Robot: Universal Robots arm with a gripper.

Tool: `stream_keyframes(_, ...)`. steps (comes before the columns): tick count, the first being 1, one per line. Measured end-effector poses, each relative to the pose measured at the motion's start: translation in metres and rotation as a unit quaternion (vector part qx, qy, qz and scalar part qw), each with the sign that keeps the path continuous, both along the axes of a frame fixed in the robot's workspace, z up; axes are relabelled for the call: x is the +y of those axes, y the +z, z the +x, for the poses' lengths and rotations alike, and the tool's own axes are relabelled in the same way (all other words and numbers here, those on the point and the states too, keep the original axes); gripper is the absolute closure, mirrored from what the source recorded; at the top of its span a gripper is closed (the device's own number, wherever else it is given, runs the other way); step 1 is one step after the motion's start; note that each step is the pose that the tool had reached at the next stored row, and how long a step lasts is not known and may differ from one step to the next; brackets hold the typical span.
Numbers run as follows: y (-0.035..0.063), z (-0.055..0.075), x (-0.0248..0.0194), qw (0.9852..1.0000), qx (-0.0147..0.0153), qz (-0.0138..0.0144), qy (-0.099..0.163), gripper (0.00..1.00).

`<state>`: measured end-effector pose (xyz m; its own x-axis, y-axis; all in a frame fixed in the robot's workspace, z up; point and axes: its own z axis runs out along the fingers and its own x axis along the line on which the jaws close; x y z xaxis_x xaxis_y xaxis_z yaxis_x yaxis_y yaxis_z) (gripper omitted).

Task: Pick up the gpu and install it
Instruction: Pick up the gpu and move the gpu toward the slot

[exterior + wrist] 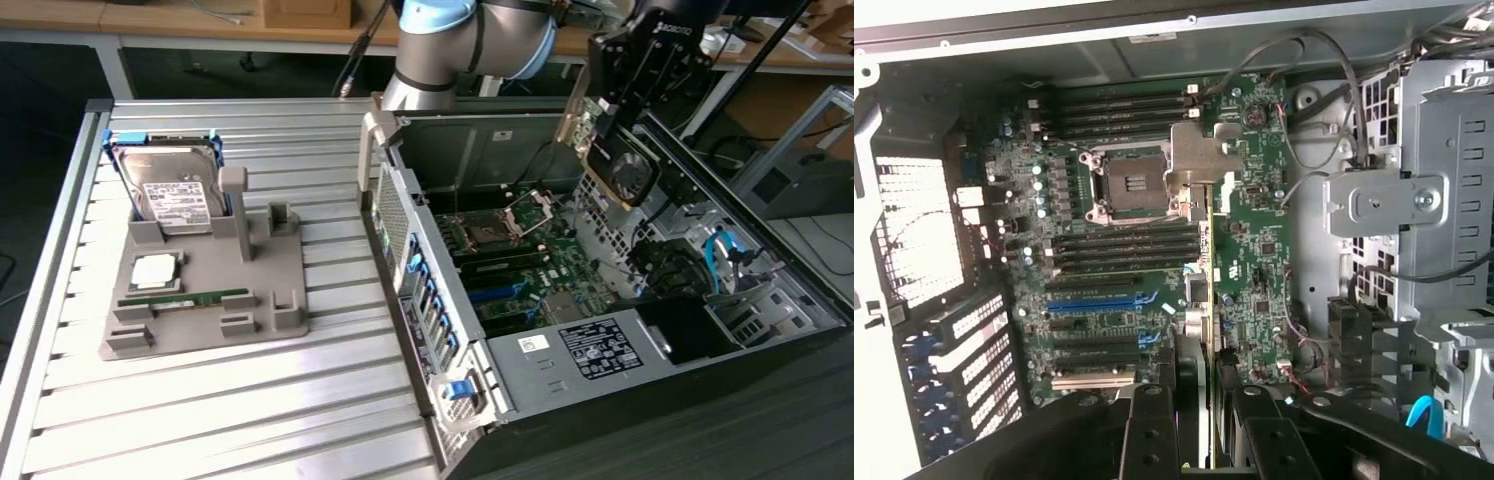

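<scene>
The gpu point(625, 168), a green-brown card with a dark round fan, hangs tilted above the open computer case point(441, 330), over the motherboard point(514, 265). My gripper point(603, 120) is shut on the card's upper edge. In the wrist view the gpu point(1204, 320) appears edge-on as a thin vertical strip between my black fingers point(1146, 430). It hovers over the motherboard point(1254, 250), near the blue expansion slot point(1099, 300) and below the CPU socket point(1129, 185). The card is apart from the board.
On the slatted table, a grey fixture point(200, 300) holds a hard drive point(180, 195), a processor point(154, 268) and a memory stick point(187, 297). Inside the case are a power supply point(601, 345), a metal drive cage point(1444, 180) and loose cables point(1324, 90).
</scene>
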<state>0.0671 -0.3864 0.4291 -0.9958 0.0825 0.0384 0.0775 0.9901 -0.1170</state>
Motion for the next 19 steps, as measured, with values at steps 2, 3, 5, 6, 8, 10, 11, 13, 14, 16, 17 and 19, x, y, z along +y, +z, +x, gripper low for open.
stream_keyframes(2,0.0000,0.0012,0.0000,1.0000,0.0000,-0.0001,0.000,0.73)
stream_keyframes(3,0.0000,0.0013,0.0000,1.0000,0.0000,-0.0002,0.000,0.73)
stream_keyframes(5,0.0000,0.0013,0.0000,1.0000,0.0000,-0.0001,0.000,0.73)
stream_keyframes(6,0.0000,0.0013,0.0000,1.0000,0.0000,-0.0001,0.000,0.73)
stream_keyframes(8,0.0000,0.0013,0.0000,1.0000,0.0000,-0.0001,0.000,0.73)
stream_keyframes(10,0.0000,0.0013,0.0000,1.0000,0.0000,-0.0001,0.000,0.73)
stream_keyframes(11,0.0000,0.0013,0.0000,1.0000,0.0000,-0.0001,0.000,0.73)
stream_keyframes(13,-0.0005,0.0013,0.0000,1.0000,0.0000,-0.0001,0.000,0.73)
stream_keyframes(14,-0.0010,0.0013,0.0000,1.0000,0.0000,-0.0001,0.000,0.73)
stream_keyframes(16,-0.0025,0.0013,0.0000,1.0000,0.0000,-0.0001,0.000,0.73)
stream_keyframes(17,-0.0039,0.0013,0.0000,1.0000,0.0000,-0.0001,0.000,0.73)
stream_keyframes(19,-0.0056,0.0015,0.0000,1.0000,0.0000,-0.0001,0.000,0.73)
